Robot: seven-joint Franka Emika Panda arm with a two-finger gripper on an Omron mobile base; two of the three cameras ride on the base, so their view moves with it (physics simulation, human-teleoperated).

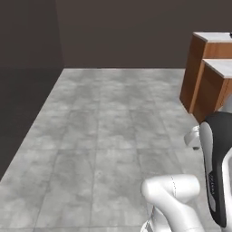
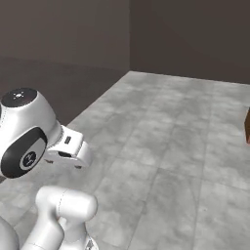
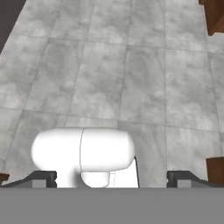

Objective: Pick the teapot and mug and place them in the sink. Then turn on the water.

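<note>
Teapot and mug not in sight, so location can't be told; likely small, rigid, smooth-walled, light, so grip across body or rim. Fingers [image 3: 112, 178] spread wide, holding nothing, over grey tiled floor [image 1: 104, 131] near wooden cabinets [image 1: 206, 81]

The jaws stand wide apart, tilted down toward a grey tiled floor [image 3: 144, 65]. Ahead of them and off to their right, well apart from them, stand two brown wooden counter blocks [image 1: 209, 88] with pale tops, one behind the other. What lies on those tops cannot be told from here. In the hand view a brown corner of the counter [image 3: 214, 15] sits far ahead, to the right of the jaws.
</note>
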